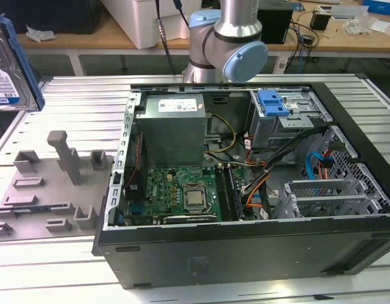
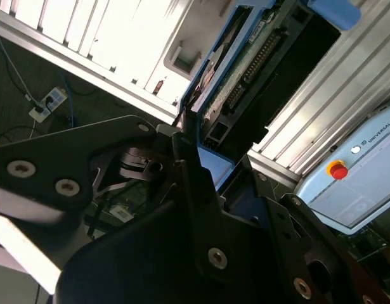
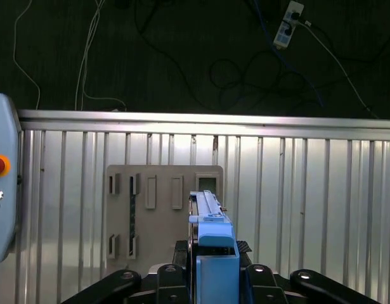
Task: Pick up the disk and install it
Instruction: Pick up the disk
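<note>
The disk [image 1: 6,66], silver with a white-and-blue label and a blue carrier bracket, hangs in the air at the exterior view's far left, above the ribbed metal table [image 1: 80,107]. In both wrist views it shows edge-on: its blue bracket [image 3: 214,237] stands between the black fingers [image 3: 166,278], and its circuit-board side [image 2: 245,69] faces the second wrist view. My gripper [image 3: 214,275] is shut on the disk. The open computer case [image 1: 245,177] lies on its side in the middle of the table, apart from the disk.
A grey fixture plate [image 1: 49,183] with raised blocks lies on the table left of the case, directly below the disk [image 3: 163,209]. Inside the case a drive cage holds a blue bracket [image 1: 274,101]. A teach pendant [image 3: 1,190] rests at the table's edge.
</note>
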Tool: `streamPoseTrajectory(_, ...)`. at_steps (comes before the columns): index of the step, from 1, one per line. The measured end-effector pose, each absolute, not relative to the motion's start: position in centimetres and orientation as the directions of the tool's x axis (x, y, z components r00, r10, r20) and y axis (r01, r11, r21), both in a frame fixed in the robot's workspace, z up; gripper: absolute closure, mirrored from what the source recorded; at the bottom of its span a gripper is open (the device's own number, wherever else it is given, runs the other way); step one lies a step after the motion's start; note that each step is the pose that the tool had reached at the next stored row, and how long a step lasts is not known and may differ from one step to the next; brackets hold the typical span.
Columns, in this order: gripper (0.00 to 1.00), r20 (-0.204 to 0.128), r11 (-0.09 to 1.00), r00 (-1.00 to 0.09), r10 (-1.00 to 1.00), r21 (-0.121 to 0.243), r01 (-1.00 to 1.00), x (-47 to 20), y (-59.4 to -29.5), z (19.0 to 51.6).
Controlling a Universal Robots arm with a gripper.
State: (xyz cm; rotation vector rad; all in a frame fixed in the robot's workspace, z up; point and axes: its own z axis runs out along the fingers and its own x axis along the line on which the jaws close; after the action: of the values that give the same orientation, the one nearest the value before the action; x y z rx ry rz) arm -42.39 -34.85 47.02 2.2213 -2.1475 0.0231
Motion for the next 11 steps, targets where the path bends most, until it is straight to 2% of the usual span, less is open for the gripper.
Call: streamPoseTrajectory(11, 0.63, 0.047, -0.033, 0.034, -0.998, 0.027, -0.999, -41.70, -34.90, 47.13)
